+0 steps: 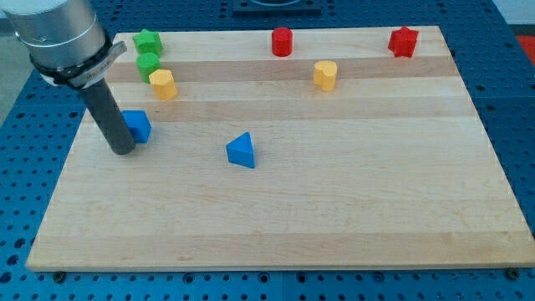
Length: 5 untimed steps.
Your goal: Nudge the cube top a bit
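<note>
The blue cube (138,125) sits near the view's left edge of the wooden board. My tip (122,150) rests on the board just left of and slightly below the cube, touching or almost touching its left side. The dark rod rises from there toward the view's top left and hides part of the cube's left face.
A blue triangular block (242,151) lies right of the cube. A yellow block (163,84), a green cylinder (148,65) and a green star (148,41) stand above the cube. A red cylinder (282,42), a yellow heart (325,74) and a red star (403,41) lie toward the top right.
</note>
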Each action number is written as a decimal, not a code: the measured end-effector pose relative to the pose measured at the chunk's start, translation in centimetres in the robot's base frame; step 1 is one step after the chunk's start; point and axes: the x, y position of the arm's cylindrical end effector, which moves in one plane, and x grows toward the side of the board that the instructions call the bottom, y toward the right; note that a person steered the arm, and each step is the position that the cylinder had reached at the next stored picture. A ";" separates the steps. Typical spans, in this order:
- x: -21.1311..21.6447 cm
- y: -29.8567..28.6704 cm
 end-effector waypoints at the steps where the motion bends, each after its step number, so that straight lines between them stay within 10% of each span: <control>1: 0.0 0.5; 5: -0.4 0.6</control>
